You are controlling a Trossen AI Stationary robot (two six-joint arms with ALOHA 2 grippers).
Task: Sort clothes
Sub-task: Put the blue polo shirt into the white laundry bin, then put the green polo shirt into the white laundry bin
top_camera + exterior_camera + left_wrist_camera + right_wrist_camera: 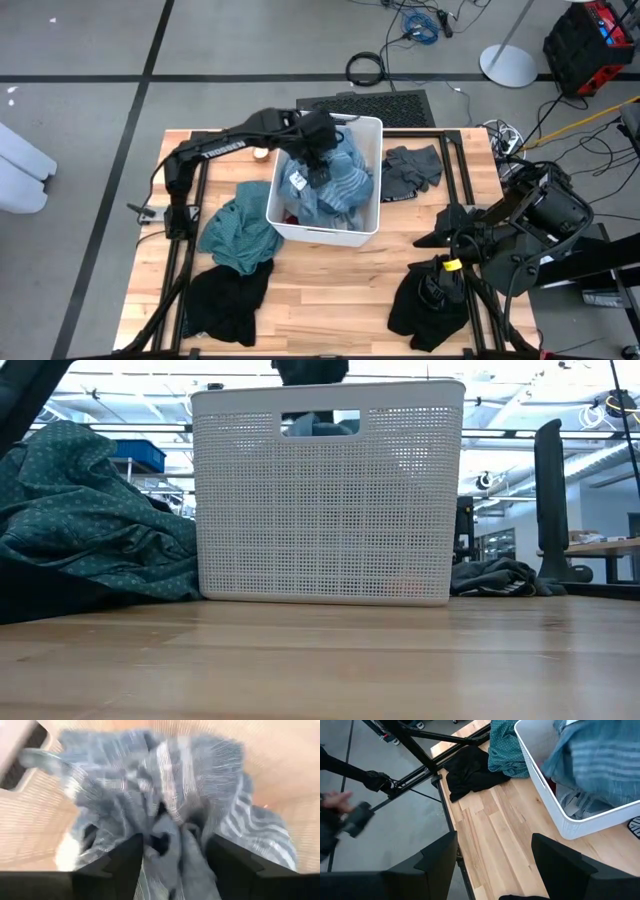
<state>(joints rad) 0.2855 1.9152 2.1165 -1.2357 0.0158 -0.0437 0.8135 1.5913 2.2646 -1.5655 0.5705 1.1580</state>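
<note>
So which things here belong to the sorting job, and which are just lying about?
Job:
- blue-white striped garment
- teal garment
- black garment
- second black garment
- dark grey garment
- left gripper

Lying about:
- white bin
- cables

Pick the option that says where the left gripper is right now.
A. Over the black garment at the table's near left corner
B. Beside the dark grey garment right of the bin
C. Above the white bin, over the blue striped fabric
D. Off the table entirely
C: the left gripper hangs over the white bin, its fingers straddling the blue striped fabric.
</note>
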